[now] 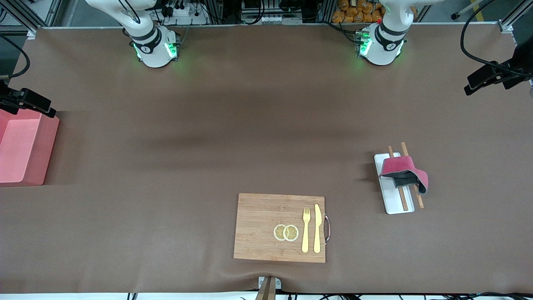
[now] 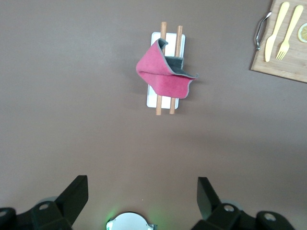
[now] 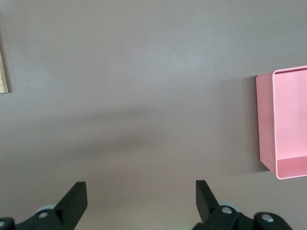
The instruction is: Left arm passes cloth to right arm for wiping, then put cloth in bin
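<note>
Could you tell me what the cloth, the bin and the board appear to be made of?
Cloth: soft fabric, magenta with a dark grey reverse; it folds limply.
Bin: probably plastic, with smooth plain pink walls.
Board: wood or bamboo, with visible grain and a matte finish.

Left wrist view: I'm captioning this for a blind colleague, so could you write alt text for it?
A soft magenta-pink cloth with a dark grey underside lies crumpled over two wooden chopsticks on a narrow white tray, on a brown table. The open left gripper hangs above the table, its black fingers spread wide. A bamboo cutting board with yellow cutlery shows at one corner.
</note>
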Robot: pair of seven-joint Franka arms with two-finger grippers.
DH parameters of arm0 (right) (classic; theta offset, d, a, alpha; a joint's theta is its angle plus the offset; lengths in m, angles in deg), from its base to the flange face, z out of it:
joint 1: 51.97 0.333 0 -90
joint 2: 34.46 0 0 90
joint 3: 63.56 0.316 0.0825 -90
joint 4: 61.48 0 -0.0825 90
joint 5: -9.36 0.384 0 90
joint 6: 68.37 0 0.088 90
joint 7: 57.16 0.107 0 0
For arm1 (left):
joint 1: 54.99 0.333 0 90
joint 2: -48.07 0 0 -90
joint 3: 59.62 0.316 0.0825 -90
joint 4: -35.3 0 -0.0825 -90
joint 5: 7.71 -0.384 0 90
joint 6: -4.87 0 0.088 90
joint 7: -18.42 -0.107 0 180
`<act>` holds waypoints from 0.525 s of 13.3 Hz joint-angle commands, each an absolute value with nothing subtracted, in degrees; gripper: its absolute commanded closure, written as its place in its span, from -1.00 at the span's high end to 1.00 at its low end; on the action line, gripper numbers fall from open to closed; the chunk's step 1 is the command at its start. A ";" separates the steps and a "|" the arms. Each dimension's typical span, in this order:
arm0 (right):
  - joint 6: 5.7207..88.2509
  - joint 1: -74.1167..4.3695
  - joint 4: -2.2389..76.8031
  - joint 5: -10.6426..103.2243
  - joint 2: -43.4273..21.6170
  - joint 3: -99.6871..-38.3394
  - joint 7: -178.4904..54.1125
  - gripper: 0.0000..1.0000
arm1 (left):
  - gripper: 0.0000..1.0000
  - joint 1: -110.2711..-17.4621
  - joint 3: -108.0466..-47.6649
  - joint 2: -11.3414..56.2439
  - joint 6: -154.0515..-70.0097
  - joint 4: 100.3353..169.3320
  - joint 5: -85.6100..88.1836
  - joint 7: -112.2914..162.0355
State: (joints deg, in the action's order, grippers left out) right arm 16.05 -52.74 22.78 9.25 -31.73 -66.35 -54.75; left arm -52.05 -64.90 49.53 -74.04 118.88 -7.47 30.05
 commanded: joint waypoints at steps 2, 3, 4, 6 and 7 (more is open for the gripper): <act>15.56 -52.24 21.49 8.48 -31.21 -66.29 -54.17 1.00 | 1.00 -52.18 -64.63 50.45 -72.21 118.53 -9.29 30.73; 15.48 -52.24 21.41 8.48 -31.21 -66.29 -54.17 1.00 | 1.00 -51.92 -64.63 50.45 -72.21 118.53 -9.37 30.73; 15.48 -52.24 21.40 8.48 -31.21 -66.29 -54.17 1.00 | 1.00 -51.83 -64.45 50.27 -72.12 118.53 -9.90 30.73; 15.48 -52.24 21.40 8.48 -31.21 -66.29 -54.17 1.00 | 1.00 -51.83 -64.63 47.92 -72.12 119.14 -10.26 28.72; 15.56 -52.24 21.40 8.39 -31.21 -66.29 -54.17 1.00 | 1.00 -51.83 -64.63 45.55 -72.56 119.41 -9.91 27.92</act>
State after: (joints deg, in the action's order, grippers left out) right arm 16.07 -52.70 22.74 9.25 -31.72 -66.26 -54.75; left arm -51.76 -64.44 48.93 -72.69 119.28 -8.72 29.41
